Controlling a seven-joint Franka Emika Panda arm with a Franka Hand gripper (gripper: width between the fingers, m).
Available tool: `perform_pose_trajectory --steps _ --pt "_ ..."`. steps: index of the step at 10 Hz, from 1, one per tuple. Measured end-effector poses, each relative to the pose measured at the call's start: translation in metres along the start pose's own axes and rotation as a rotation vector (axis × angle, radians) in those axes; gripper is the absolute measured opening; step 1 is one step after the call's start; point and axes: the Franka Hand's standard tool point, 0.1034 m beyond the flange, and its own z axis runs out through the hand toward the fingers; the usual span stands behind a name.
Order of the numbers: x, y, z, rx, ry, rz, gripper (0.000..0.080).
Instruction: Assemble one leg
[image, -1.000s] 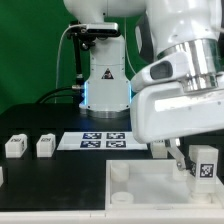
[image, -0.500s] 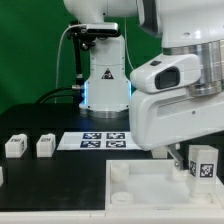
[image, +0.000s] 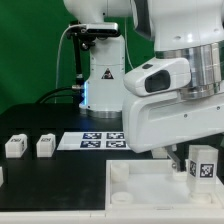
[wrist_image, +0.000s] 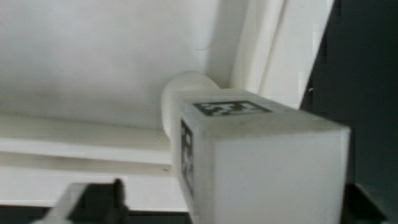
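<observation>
A leg (image: 204, 165), a small white block with a square tag, stands upright at the corner of the white tabletop (image: 150, 195) on the exterior view's right. In the wrist view the leg (wrist_image: 258, 160) fills the near field and sits against a round corner socket (wrist_image: 182, 95) of the tabletop (wrist_image: 89, 70). My gripper (image: 191, 164) straddles the leg and is open. One dark finger (wrist_image: 98, 200) stands apart from the leg's side with a gap between them. The other finger is hidden behind the leg.
Two more white legs (image: 15, 146) (image: 45, 146) lie on the black table at the exterior view's left, and a third (image: 2, 176) is cut by the edge. The marker board (image: 103, 140) lies behind the tabletop. The robot base (image: 105, 80) stands at the back.
The wrist and arm housing have turned and shifted toward the exterior view's left above the leg. The leg has stayed in place at the tabletop corner.
</observation>
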Motion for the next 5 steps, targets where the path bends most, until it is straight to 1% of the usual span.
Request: perform_pose_trajectory --steps 1,2,4,5 --pt "0.0003 -0.0005 -0.0001 0.003 0.002 0.066 0.0384" --pt "0.0009 -0.0001 -0.0003 0.003 0.005 0.19 0.0292" --pt "0.0024 0.0013 0.0 0.003 0.005 0.362 0.0292" --pt "0.006 0.004 0.0013 0.003 0.003 0.462 0.0292"
